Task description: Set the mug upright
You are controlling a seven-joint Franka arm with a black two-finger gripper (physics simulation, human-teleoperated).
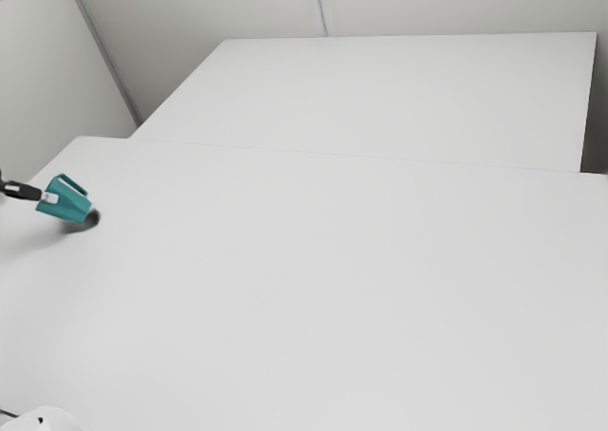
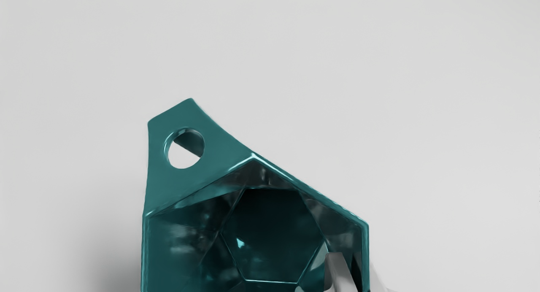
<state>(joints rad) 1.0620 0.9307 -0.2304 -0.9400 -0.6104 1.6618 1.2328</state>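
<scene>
Gripping one tilted mug (image 1: 71, 204), one claw (image 1: 49, 197)

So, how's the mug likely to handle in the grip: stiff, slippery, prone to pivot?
Probably stiff: the mug has flat facets and crisp edges, with no visible sag. Possibly slippery, given its glossy surface. It may pivot too, since the gripper pinches just one side wall while it's tilted.

Your mug (image 2: 253, 228) looks smooth and glossy, its inner facets throwing sharp highlights; you can't tell plastic from glazed ceramic here. Your table (image 1: 332, 289) looks smooth and matt, the wall (image 1: 218, 32) behind similarly dull.
</scene>
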